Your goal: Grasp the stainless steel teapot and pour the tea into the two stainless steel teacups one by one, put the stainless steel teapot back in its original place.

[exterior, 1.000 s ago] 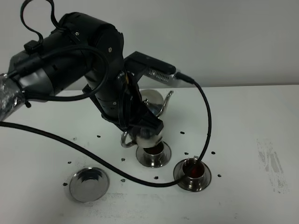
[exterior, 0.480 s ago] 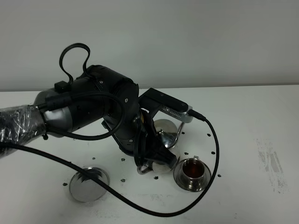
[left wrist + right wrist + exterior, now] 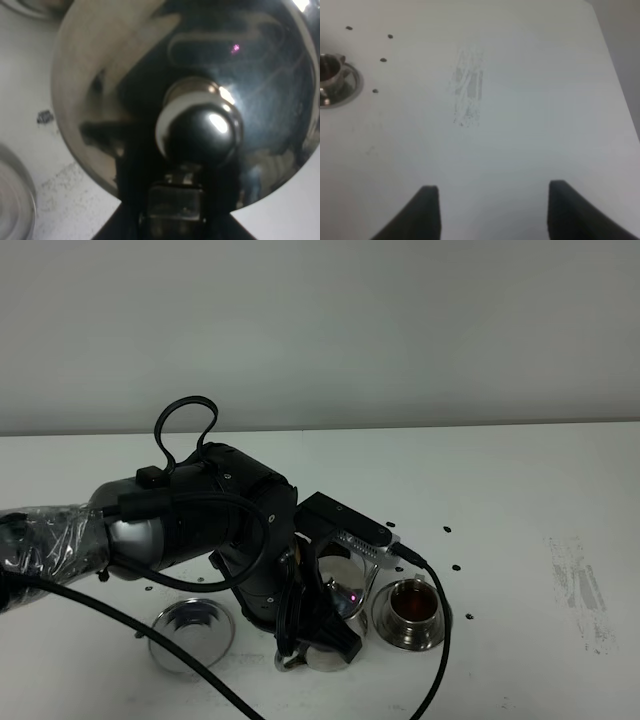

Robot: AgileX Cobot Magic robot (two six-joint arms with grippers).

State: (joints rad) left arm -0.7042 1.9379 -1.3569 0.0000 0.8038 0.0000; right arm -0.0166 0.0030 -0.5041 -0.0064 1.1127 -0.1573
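Left of the filled teacup (image 3: 408, 608) we see the empty saucer (image 3: 190, 635), then our left gripper (image 3: 318, 645) pinching the teapot (image 3: 345, 587) just beside that cup. Well right of the cup, our right gripper (image 3: 489, 210) hangs spread over the table (image 3: 540, 500).

Right end effector (image 3: 489, 212) fingers spread, table (image 3: 520, 125), teacup (image 3: 327, 67) on saucer (image 3: 345, 87)
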